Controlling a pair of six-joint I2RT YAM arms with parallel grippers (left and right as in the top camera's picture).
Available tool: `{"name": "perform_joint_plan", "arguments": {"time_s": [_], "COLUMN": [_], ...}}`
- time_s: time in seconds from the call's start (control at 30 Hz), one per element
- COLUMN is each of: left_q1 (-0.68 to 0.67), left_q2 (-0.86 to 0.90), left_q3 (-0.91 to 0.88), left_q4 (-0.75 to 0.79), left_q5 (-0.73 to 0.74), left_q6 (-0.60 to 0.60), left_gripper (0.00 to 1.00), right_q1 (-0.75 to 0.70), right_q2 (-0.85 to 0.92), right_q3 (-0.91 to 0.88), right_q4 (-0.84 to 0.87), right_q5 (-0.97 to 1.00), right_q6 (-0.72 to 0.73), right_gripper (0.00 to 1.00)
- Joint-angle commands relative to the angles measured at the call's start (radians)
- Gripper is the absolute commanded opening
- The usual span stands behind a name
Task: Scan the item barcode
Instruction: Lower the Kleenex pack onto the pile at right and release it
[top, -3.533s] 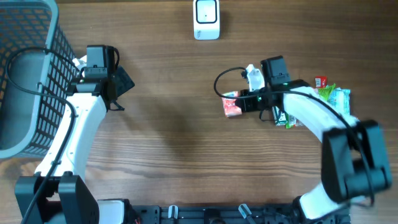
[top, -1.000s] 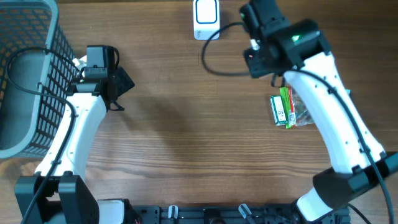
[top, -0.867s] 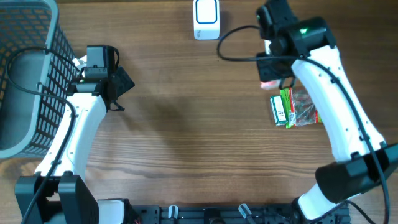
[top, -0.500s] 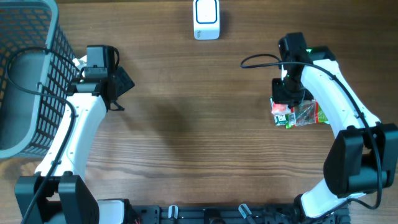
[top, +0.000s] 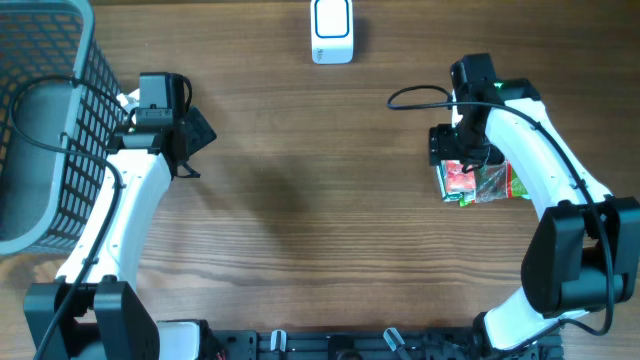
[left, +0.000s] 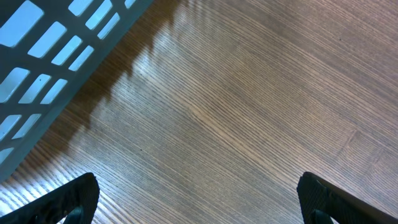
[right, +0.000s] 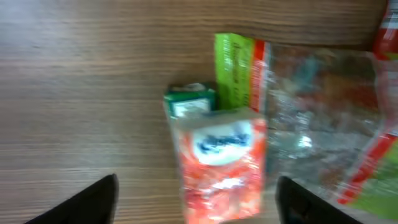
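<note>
- Red-and-white packet (right: 221, 155) lies on top of a small heap of goods at the right side of the table (top: 300, 200). It sits between the wide-spread fingers of the right gripper (right: 196, 193), which touch nothing and hold nothing.
- It looks like a soft, light, film-wrapped pack, likely to give under pressure and to slide on its glossy skin. A moderate pinch across its two long sides, near the middle, seems the safest hold.
- Under its upper end sit a small green box (right: 189, 99) and the green-and-red end of a clear, crinkly bag (right: 317, 118). The bag lies against it on the right, so a low grab could catch a neighbour as well.
- No barcode shows on the upward face; whether it sits underneath or on a side cannot be told.
- The right wrist view is blurred, the print is unreadable, and the packet runs to the lower edge of the frame.
- From overhead, the right arm covers part of the heap.
- Across the table, the left gripper (left: 199, 193) hangs fully open and empty above bare wood, near the grey mesh basket (left: 37, 56).
- Farthest off, the white scanner (top: 331, 30) stands at the table's far edge, well apart from the packet. Which way its reading window faces cannot be made out.
</note>
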Motion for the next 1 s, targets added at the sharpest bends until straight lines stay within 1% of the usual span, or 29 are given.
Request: {"name": "perform_joint_plan", "arguments": {"time_s": [0.0,0.1,0.17,0.2,0.3,0.43,0.53,0.97], "left_q1": [0.004,0.004,0.004,0.004,0.004,0.004,0.004,0.004], "left_q2": [0.004,0.004,0.004,0.004,0.004,0.004,0.004,0.004], "left_q3": [0.001,0.001,0.001,0.001,0.001,0.001,0.001,0.001], "left_q4": [0.003,0.003,0.003,0.003,0.003,0.003,0.003,0.003], "left_q5": [-0.013,-0.013,-0.013,-0.013,-0.013,-0.013,-0.013,-0.013], "left_q6": [0.008,0.008,0.008,0.008,0.008,0.008,0.008,0.008], "left_gripper": [1.00,1.00,1.00,1.00,1.00,1.00,1.00,1.00], "right_q1": [-0.003,-0.002,-0.003,-0.003,-0.003,-0.003,-0.003,-0.003], "right_q2": [0.011,0.011,0.011,0.011,0.011,0.011,0.011,0.011], "right_q3": [-0.001,-0.001,-0.001,-0.001,-0.001,-0.001,-0.001,-0.001], "right_q4": [0.029,0.090,0.167,0.242,0.353,0.449,0.471,0.471], "right_q5": [-0.154,-0.153,-0.153,-0.153,-0.153,-0.153,-0.153,-0.153], "right_q6": [0.003,0.003,0.003,0.002,0.002,0.002,0.003,0.003], "right_gripper": [1.00,1.00,1.00,1.00,1.00,1.00,1.00,1.00]}}
